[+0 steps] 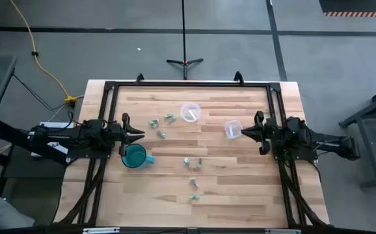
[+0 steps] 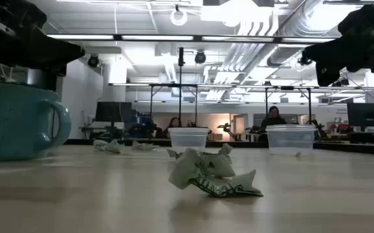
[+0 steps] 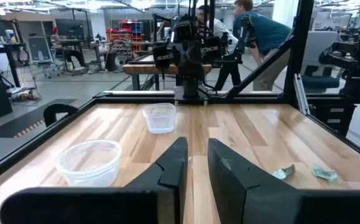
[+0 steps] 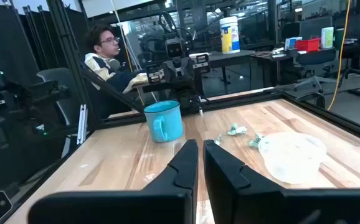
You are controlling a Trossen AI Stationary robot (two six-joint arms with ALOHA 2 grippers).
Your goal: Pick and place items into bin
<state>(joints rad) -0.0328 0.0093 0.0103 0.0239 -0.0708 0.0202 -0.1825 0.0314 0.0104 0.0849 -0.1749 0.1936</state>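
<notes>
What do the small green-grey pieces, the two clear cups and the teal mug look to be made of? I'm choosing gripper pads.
Pieces: apparently crumpled paper, matte, with sharp creases and faint print.
Clear cups: probably thin plastic, translucent and slightly frosted; the tabletop shows through.
Teal mug: likely glazed ceramic or enamel, thick-walled, smooth, lightly speckled; the look leaves it open.
</notes>
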